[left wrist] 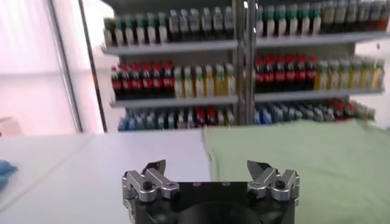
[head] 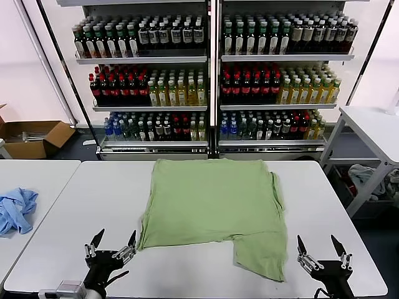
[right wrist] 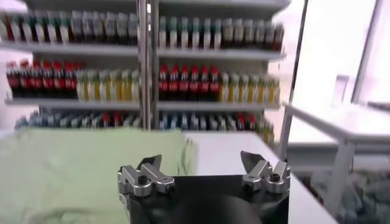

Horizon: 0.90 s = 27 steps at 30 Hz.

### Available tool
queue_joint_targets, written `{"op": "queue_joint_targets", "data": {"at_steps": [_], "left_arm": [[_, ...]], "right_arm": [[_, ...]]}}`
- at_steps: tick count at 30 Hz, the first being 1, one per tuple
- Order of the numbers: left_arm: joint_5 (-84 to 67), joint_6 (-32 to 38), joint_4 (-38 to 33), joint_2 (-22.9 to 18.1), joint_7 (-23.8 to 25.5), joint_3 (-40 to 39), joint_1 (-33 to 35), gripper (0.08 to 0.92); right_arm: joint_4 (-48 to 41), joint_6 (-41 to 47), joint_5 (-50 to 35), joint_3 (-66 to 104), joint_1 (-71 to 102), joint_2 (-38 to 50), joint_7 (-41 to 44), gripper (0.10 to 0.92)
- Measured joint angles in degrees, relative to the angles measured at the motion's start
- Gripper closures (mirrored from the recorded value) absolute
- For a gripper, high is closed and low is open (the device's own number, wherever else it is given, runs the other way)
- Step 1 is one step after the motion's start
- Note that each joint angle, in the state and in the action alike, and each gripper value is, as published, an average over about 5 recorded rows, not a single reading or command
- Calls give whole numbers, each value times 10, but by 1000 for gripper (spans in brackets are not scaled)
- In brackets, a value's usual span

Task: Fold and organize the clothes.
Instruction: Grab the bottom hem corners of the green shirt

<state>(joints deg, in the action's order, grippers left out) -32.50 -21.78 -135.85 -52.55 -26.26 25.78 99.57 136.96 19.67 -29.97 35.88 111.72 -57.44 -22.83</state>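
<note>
both tools are spread wide and hold nothing, hovering at the near edge of the white counter (head: pixel 93 205): left tool (head: pixel 115 240) just off the green shirt (head: pixel 212 205)'s near-left corner, right tool (head: pixel 320 243) beside its near-right flap. the shirt lies flat, mid-counter. best to pinch matching corners together and lift evenly so nothing bunches.

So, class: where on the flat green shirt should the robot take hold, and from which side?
Probably the near edge of the green shirt: the left tool at the near-left corner, the right tool at the sleeve flap hanging nearest. Both are open; the cloth lies flat, so pinch at the edges.
</note>
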Motion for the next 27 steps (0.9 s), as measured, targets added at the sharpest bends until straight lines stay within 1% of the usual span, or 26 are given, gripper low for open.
{"op": "queue_joint_targets", "data": {"at_steps": [12, 19, 27], "left_arm": [[-26, -56, 37, 2, 27, -4, -34, 177], [-41, -76, 64, -5, 44, -14, -57, 177], [-50, -84, 99, -20, 49, -30, -88, 177]], "right_arm": [[-31, 58, 3, -27, -35, -6, 13, 203], [-48, 69, 16, -49, -56, -14, 27, 203], [-65, 72, 22, -71, -78, -22, 32, 203]]}}
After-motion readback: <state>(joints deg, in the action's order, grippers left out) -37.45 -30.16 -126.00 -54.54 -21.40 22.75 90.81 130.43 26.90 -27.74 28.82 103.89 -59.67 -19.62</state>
